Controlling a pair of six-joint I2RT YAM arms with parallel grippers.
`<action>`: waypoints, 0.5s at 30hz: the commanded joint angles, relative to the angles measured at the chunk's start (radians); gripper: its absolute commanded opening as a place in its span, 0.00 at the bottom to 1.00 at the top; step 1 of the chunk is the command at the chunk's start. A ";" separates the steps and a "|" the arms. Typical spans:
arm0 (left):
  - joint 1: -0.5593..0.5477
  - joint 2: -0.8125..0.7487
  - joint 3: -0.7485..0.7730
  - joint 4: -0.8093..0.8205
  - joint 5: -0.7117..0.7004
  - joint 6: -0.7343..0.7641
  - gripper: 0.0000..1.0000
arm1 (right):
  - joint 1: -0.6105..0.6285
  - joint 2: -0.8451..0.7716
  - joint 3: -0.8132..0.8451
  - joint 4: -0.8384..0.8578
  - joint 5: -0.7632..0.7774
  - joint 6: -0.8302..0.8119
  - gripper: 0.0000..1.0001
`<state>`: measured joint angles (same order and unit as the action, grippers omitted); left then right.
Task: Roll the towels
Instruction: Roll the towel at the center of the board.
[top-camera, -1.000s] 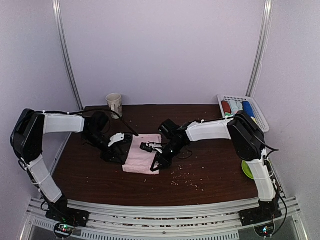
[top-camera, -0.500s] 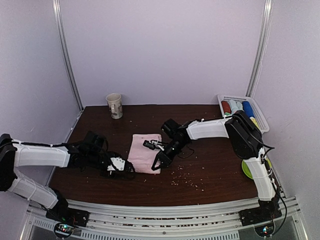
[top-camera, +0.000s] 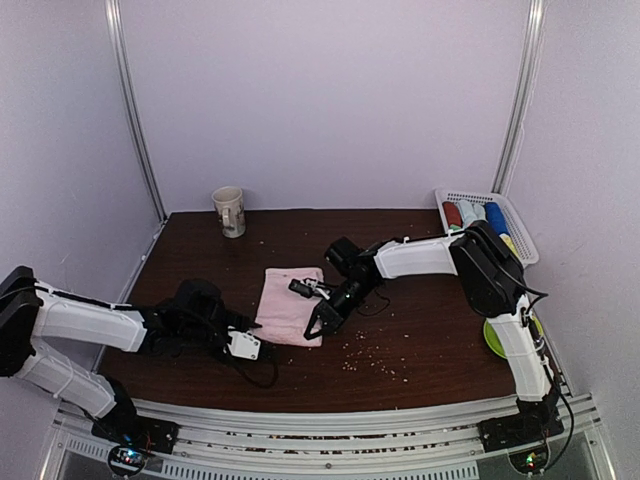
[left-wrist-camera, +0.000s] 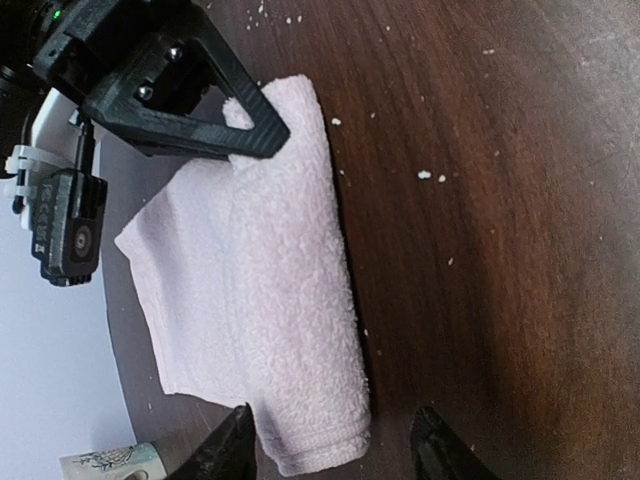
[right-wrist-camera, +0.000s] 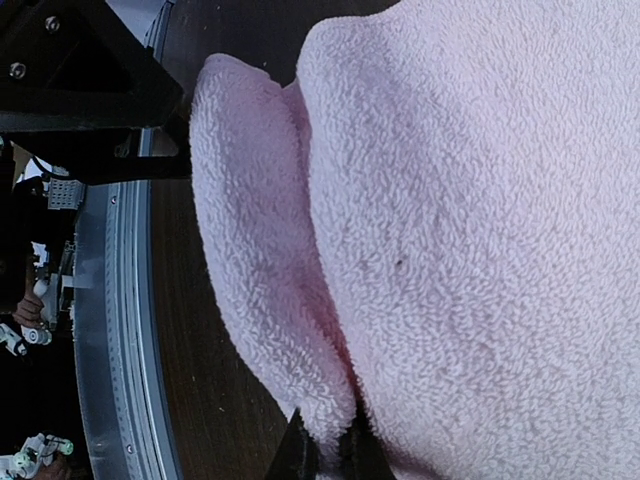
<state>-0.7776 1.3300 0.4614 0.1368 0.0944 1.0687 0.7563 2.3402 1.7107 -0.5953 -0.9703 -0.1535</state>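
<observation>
A pale pink towel (top-camera: 289, 304) lies flat on the dark table, its near edge turned over into a thick fold (left-wrist-camera: 300, 300). My right gripper (top-camera: 317, 328) is at the towel's near right corner, shut on the folded edge (right-wrist-camera: 330, 400); in the right wrist view its fingertips (right-wrist-camera: 300, 455) pinch the fabric. My left gripper (top-camera: 252, 342) lies low at the near left corner and is open. The left end of the fold (left-wrist-camera: 310, 445) lies between its fingertips (left-wrist-camera: 235, 450). The right gripper (left-wrist-camera: 185, 95) shows at the far end in the left wrist view.
A white slatted basket (top-camera: 520, 232) at the back right holds rolled towels (top-camera: 472, 214) in red, pale and blue. A mug (top-camera: 229, 211) stands at the back left. A green plate (top-camera: 492, 340) sits at the right edge. Crumbs (top-camera: 365, 355) dot the table near the towel.
My left arm has swung from the towel's left side down to the near left, then slid right to the towel's near left corner. The right gripper has kept its hold, almost still.
</observation>
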 joint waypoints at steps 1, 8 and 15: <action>-0.012 0.042 0.000 0.081 -0.051 0.032 0.53 | -0.018 0.059 -0.016 -0.056 0.102 0.003 0.00; -0.024 0.055 -0.030 0.115 -0.069 0.049 0.52 | -0.021 0.062 -0.020 -0.057 0.096 -0.002 0.00; -0.034 0.104 -0.040 0.139 -0.110 0.063 0.47 | -0.025 0.070 -0.017 -0.060 0.080 -0.004 0.00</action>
<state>-0.8017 1.3991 0.4328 0.2218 0.0212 1.1164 0.7502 2.3459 1.7107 -0.5941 -0.9909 -0.1535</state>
